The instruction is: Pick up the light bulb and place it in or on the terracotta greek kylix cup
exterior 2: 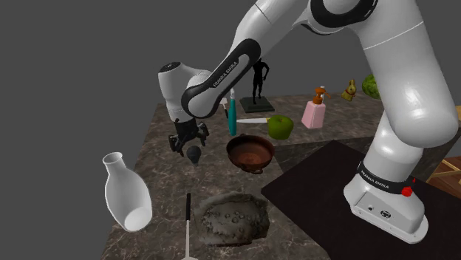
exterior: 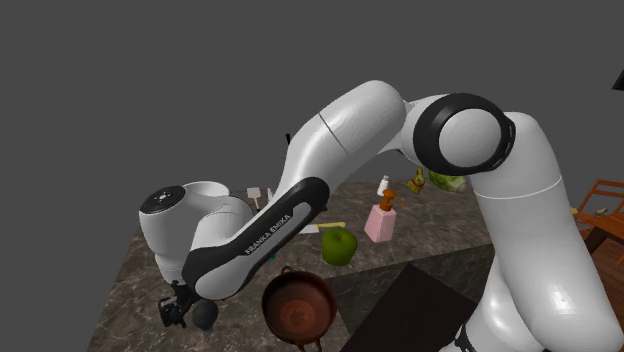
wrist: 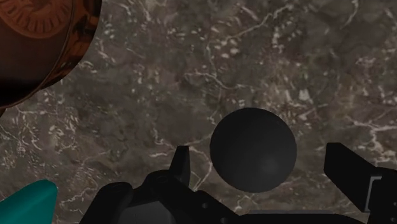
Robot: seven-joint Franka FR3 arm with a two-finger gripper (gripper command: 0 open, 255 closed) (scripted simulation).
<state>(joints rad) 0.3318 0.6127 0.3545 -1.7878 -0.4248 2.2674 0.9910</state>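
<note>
The dark light bulb (wrist: 253, 147) lies on the marble tabletop (exterior 2: 170, 185) near its edge at the second exterior view's left, beside the reddish-brown kylix cup (exterior 2: 250, 151), between spread fingers (wrist: 183, 162) not touching it; closing on it should come next.

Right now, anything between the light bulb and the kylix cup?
Nothing; wrist view shows bare marbled counter between the dark bulb and the reddish-brown cup.
</note>
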